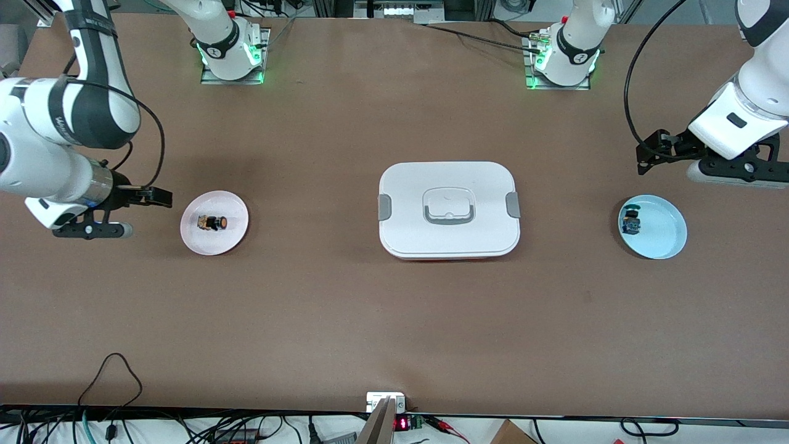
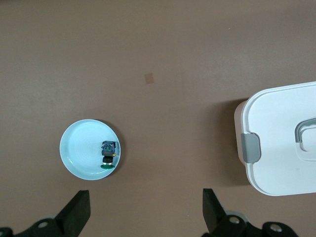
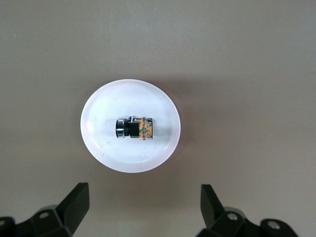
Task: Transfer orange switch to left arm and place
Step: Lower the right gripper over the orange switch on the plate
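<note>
The orange switch [image 1: 212, 222] lies on its side on a pale pink plate [image 1: 233, 236] toward the right arm's end of the table. In the right wrist view the switch [image 3: 134, 128] rests in the middle of the plate [image 3: 106, 106]. My right gripper [image 1: 157, 197] hovers open and empty over the bare table just beside that plate, and its fingers frame the tabletop in its own view [image 3: 143, 197]. The white box [image 1: 449, 209] with grey clips sits at mid-table, partly in the left wrist view [image 2: 281, 138]. My left gripper [image 1: 642, 161] hangs open and empty [image 2: 145, 202] over the table by the light blue plate.
A light blue plate [image 1: 666, 234] at the left arm's end holds a small blue-and-green switch [image 1: 631, 221], also in the left wrist view [image 2: 107, 154]. Cables and a small device [image 1: 386, 402] line the table's front edge. Both arm bases stand along the back.
</note>
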Motion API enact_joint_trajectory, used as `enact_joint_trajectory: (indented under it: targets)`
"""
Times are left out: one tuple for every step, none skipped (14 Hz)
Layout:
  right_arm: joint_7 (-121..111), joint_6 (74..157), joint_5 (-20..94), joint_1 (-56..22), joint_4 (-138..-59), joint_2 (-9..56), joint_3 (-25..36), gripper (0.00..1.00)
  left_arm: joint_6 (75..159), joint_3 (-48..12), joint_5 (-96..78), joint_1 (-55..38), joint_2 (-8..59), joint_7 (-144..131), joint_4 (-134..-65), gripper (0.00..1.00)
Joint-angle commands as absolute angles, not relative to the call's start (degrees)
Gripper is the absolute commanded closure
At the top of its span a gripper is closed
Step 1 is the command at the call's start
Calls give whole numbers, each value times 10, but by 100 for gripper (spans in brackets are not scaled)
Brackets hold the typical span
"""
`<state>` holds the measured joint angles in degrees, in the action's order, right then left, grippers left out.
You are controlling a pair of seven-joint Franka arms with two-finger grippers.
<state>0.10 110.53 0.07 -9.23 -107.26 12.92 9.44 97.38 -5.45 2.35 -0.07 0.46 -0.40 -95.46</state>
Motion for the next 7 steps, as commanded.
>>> enact_joint_trajectory:
  targets:
    - [15,1196,4,-94,-1163,112,92,0,962,-54,15,2,13,9,-935,0]
    - [15,1227,4,-93,-1186,112,91,0,962,-54,15,2,13,8,-935,0]
    - [15,1248,5,-92,-1199,113,91,0,962,-54,15,2,13,8,-935,0]
    - [15,1254,5,-92,-1205,116,91,0,962,-54,15,2,13,8,-935,0]
    - [14,1262,5,-94,-1208,120,90,0,962,-54,15,2,13,8,-935,0]
    - [11,1276,5,-94,-1210,127,90,0,962,-54,15,2,13,8,-935,0]
    - [7,1294,5,-94,-1218,137,90,0,962,-54,14,2,13,7,-935,0]
